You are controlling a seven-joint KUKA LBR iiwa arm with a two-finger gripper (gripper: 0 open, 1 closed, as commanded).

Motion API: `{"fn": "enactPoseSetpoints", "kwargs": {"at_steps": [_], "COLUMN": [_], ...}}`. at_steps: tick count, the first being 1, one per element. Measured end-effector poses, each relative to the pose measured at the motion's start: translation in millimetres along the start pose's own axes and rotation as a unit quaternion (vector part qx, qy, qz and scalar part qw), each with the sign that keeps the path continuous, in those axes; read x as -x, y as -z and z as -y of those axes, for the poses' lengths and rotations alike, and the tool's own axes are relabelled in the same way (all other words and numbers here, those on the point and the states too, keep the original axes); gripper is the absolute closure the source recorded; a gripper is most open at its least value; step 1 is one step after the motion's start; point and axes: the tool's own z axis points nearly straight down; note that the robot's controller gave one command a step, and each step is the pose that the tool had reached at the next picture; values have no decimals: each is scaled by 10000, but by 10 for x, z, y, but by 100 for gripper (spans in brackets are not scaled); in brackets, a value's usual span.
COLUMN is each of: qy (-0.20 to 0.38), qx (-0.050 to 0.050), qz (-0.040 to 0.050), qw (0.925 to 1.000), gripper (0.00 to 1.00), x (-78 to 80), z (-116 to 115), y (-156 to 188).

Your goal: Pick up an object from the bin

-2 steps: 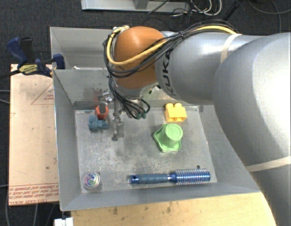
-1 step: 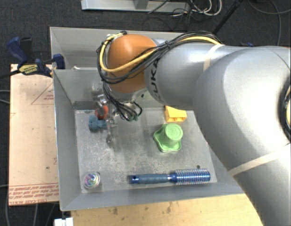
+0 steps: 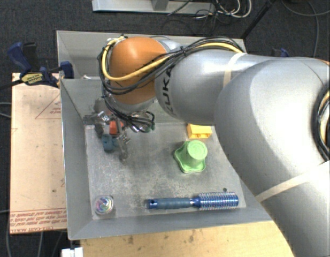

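1. My gripper (image 3: pixel 115 142) is down close to the floor of the grey bin (image 3: pixel 74 143). It is well to the left of the green lobed cap (image 3: pixel 190 156) and slightly higher in the view.
2. I cannot tell how far my gripper is open. My orange wrist cover (image 3: pixel 133 68) and its cables hang over it and hide most of it.
3. A small dark teal thing (image 3: pixel 107 142) stands right at the tip of my gripper, on the side away from the green lobed cap. It is touching or just beside me, and I cannot tell whether I have hold of it.
4. A red-orange bit (image 3: pixel 113 126) shows just above the small dark teal thing. I cannot tell whether it is part of me or a thing of the bin.
5. The green lobed cap lies on the floor about mid-bin, a round raised top on a wavy base, well apart from my gripper.
6. A yellow block (image 3: pixel 199 131) lies just above the green lobed cap, partly under my arm (image 3: pixel 250 106).
7. A blue brush (image 3: pixel 191 202) lies flat below the green lobed cap, along the bin's near side. Its ridged head is under the cap and its handle runs left.
8. A small round shiny thing (image 3: pixel 104 205) sits far down-left of the green lobed cap, beyond the end of the brush handle.
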Motion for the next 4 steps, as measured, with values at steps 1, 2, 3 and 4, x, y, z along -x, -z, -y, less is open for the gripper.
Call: {"fn": "enactPoseSetpoints", "kwargs": {"at_steps": [1, 2, 3, 4], "qy": [-8, 103, 105, 106], "qx": [6, -18, 12, -12], "qz": [-6, 38, -20, 40], "qw": [10000, 9999, 9999, 9999], "gripper": [100, 100, 100, 100], "x": [-5, -27, -82, -186], "z": [4, 58, -153, -415], "y": [-4, 1090, 990, 2243]}}
